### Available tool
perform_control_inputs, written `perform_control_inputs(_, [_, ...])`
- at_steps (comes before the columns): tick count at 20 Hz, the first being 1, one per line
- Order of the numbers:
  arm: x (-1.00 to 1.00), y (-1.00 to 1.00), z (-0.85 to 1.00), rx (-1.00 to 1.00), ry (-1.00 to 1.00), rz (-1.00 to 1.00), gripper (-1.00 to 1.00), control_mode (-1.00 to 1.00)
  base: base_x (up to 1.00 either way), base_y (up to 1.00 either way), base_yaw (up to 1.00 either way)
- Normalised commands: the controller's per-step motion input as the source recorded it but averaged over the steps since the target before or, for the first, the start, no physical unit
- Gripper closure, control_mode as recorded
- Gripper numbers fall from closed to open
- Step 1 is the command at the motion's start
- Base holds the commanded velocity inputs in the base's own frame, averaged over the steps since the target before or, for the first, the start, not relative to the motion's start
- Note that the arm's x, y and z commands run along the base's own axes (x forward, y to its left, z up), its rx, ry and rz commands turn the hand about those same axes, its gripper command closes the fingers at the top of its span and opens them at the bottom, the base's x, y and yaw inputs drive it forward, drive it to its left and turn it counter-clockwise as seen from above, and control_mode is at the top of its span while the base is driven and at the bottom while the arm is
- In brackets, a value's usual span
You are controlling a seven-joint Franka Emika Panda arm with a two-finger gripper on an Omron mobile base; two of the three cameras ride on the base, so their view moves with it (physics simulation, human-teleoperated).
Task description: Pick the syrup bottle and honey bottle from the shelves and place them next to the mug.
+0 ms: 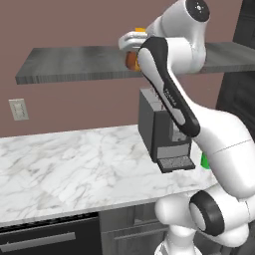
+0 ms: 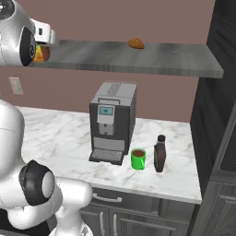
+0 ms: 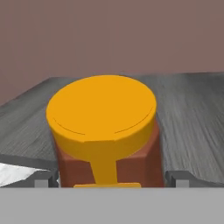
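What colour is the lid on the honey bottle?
Yellow-orange. The honey bottle lid shows best in the hand view, right up close.

2 bottles: honey bottle (image 3: pixel 103 131), syrup bottle (image 2: pixel 159 154); 1 mug (image 2: pixel 138 159).

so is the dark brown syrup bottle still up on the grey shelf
No, the dark brown syrup bottle stands on the white marble counter beside the green mug.

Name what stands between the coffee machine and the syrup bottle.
The mug stands between the coffee machine and the syrup bottle, per the right base view.
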Motion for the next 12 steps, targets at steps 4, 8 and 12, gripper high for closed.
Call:
perform_control_inputs(4, [-1.0, -0.21, -0.33, 0.05, -0.14, 0.0, 1.0, -1.0, 0.0, 0.0, 0.0])
perform_control_inputs(8, [-1.0, -0.25, -0.29, 0.06, -0.1, 0.0, 1.0, -1.0, 0.0, 0.0, 0.0])
perform_control_inputs(12, [-1.0, -0.27, -0.07, 0.05, -0.05, 0.0, 1.0, -1.0, 0.0, 0.0, 0.0])
